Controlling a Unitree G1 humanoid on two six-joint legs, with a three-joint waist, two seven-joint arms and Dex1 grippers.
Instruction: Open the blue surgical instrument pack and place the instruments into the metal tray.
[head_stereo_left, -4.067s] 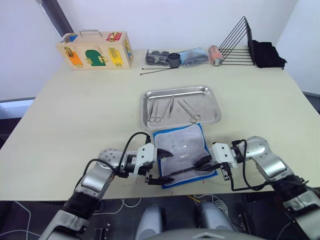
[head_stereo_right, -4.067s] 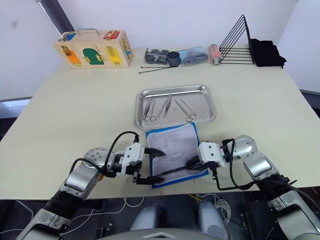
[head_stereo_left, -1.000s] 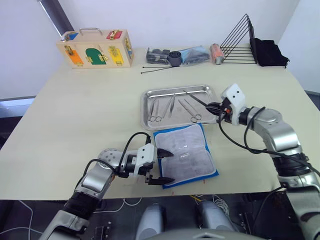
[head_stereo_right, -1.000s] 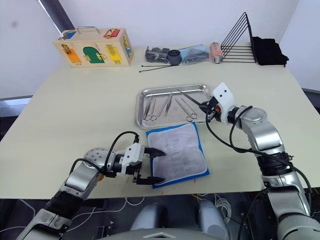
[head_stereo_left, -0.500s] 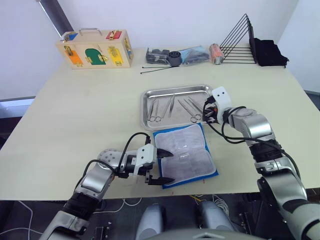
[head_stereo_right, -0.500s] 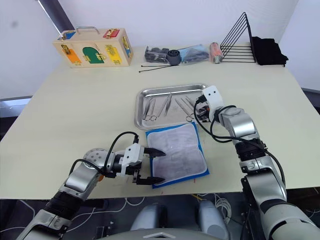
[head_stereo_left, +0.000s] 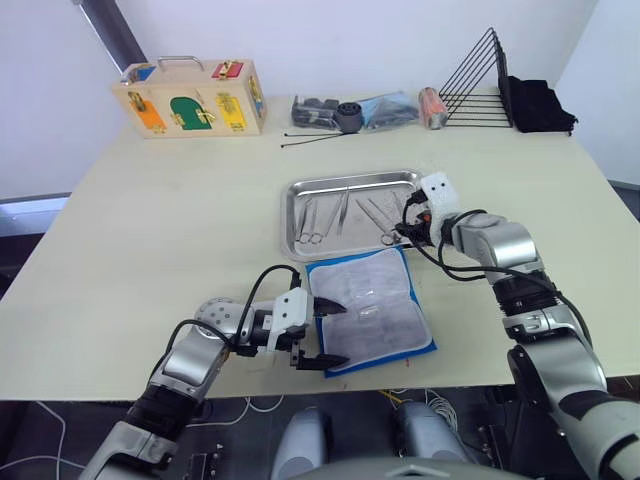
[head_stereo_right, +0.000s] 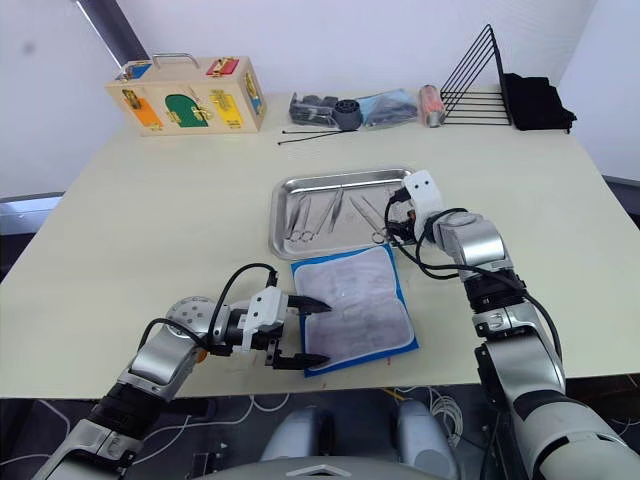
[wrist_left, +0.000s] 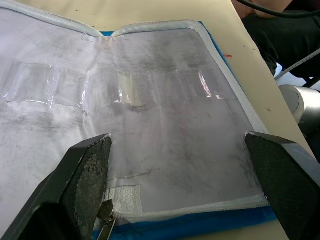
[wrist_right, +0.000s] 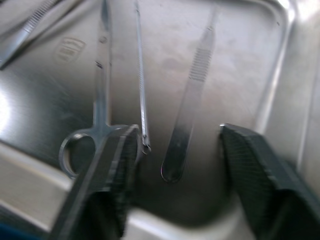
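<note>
Pack (head_stereo_left: 368, 308) lies open, lining up, at lower centre of the head view, just below the tray (head_stereo_left: 361, 212) on the tabletop (head_stereo_left: 150, 230). Its clear pocket strips (wrist_left: 125, 92) look empty. Instruments (head_stereo_left: 345, 215) lie in the tray at frame centre: scissors (wrist_right: 97, 107), a thin probe (wrist_right: 141, 80) and a flat handle (wrist_right: 187, 107) side by side near the rim.

Handling, as a judgement: instruments are light, stiff, slim and slick on steel, lying flat, so hard to pinch; best taken across the shank or by a ring handle. Pack is soft, floppy fabric; take it by a zip edge or corner.

Left gripper (head_stereo_left: 327, 333) at the pack's lower left corner, fingers (wrist_left: 82, 172) spread wide and released, straddling the lining, grasping nothing. Right gripper (wrist_right: 175, 165) low over the tray's right end, fingers apart and empty, the flat handle lying between them below.

Task looks about finished.

Upper frame, well apart: wooden box (head_stereo_left: 190, 98), bag of parts (head_stereo_left: 355, 113), wire rack (head_stereo_left: 475, 85).
</note>
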